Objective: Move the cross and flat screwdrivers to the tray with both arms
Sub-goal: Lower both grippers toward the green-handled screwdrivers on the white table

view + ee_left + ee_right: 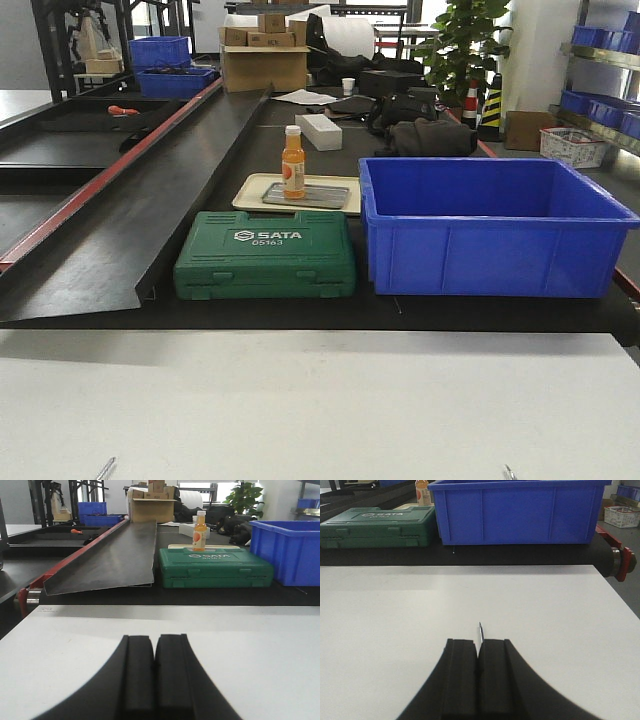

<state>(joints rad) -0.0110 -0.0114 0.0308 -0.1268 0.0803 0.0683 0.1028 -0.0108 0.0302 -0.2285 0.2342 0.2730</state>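
A screwdriver shows in part in the right wrist view. A shut green SATA tool case (265, 255) lies on the black belt, also in the left wrist view (215, 567) and the right wrist view (375, 525). Behind it is a beige tray (250, 190) holding a grey metal plate (320, 197) and an orange bottle (292, 162). My left gripper (154, 637) is shut and empty, low over the white table. My right gripper (478, 641) is shut over the white table; a screwdriver's thin metal shaft lies on the table beyond its jaws.
A large blue bin (490, 225) stands right of the case. A black sloped ramp (150, 200) with a red edge runs along the left. A small orange-handled tool (122, 110) lies in a far left tray. The white table (320, 400) spans the foreground.
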